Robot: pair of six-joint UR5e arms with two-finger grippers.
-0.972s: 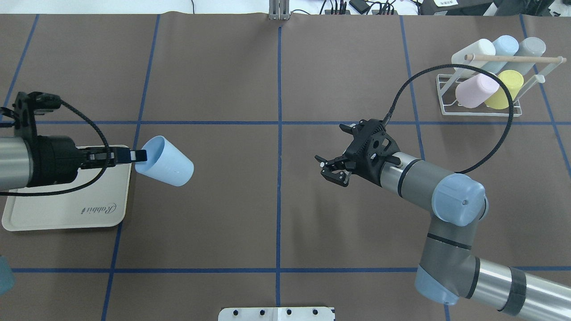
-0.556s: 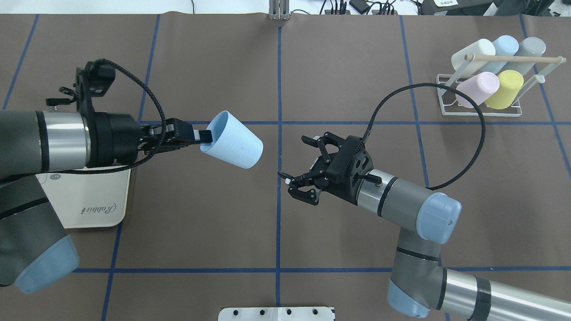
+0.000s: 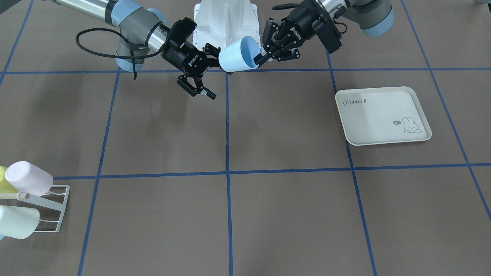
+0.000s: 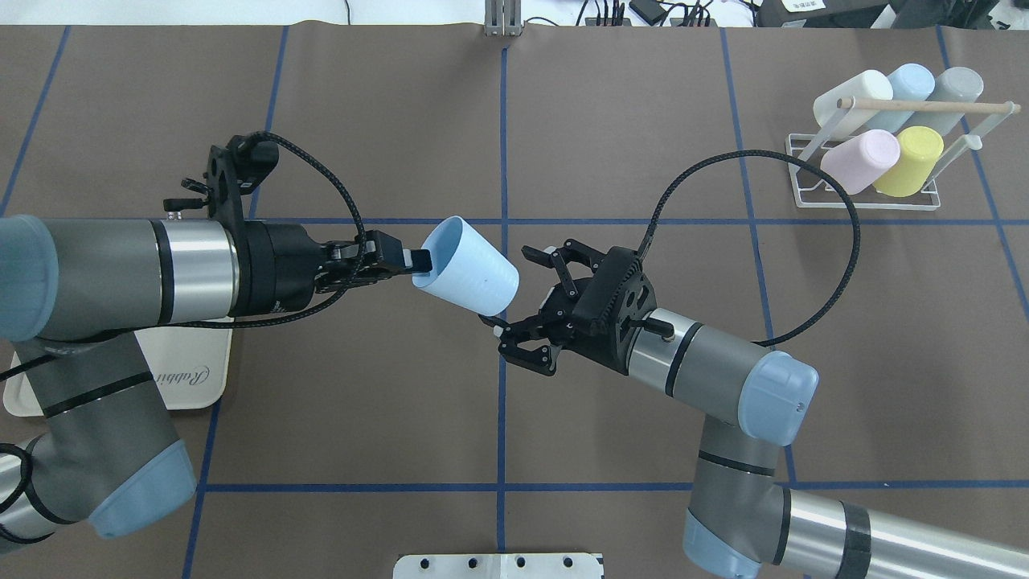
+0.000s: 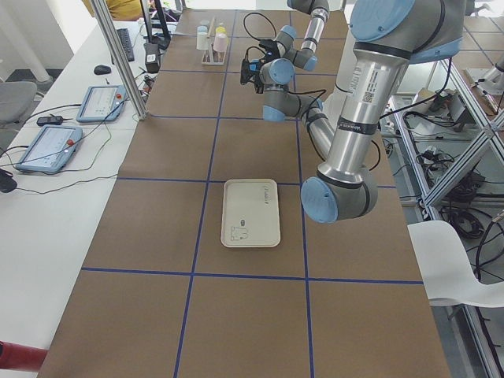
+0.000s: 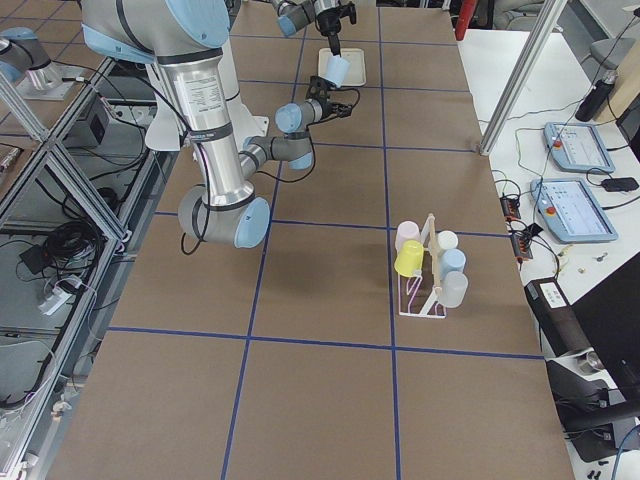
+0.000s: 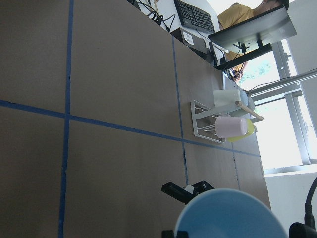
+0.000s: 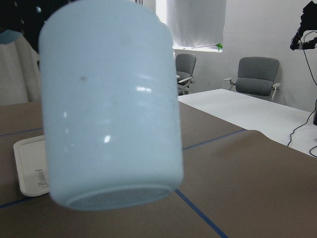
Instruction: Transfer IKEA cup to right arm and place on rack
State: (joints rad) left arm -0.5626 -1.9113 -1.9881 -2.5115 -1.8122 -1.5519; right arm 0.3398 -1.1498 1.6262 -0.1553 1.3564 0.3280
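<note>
The IKEA cup (image 4: pixel 470 277) is light blue and hangs tilted in the air over the table's middle. My left gripper (image 4: pixel 418 260) is shut on its rim, one finger inside the mouth. The same cup (image 3: pixel 238 55) shows in the front view with the left gripper (image 3: pixel 261 58) on its right. My right gripper (image 4: pixel 514 301) is open, and the cup's closed base sits at the mouth of its spread fingers, unclamped. The cup (image 8: pixel 109 99) fills much of the left half of the right wrist view. The white wire rack (image 4: pixel 804 193) stands at the far right and holds several cups.
A cream rabbit-printed tray (image 3: pixel 383 115) lies on the brown mat, partly under my left arm in the overhead view. The rack (image 3: pixel 53 203) sits at the front view's lower left. A black cable (image 4: pixel 804 161) loops from my right wrist towards the rack.
My left arm carried the cup rightwards from the tray to the table's middle. My right gripper, still open, moved left until the cup's base reached its fingers.
</note>
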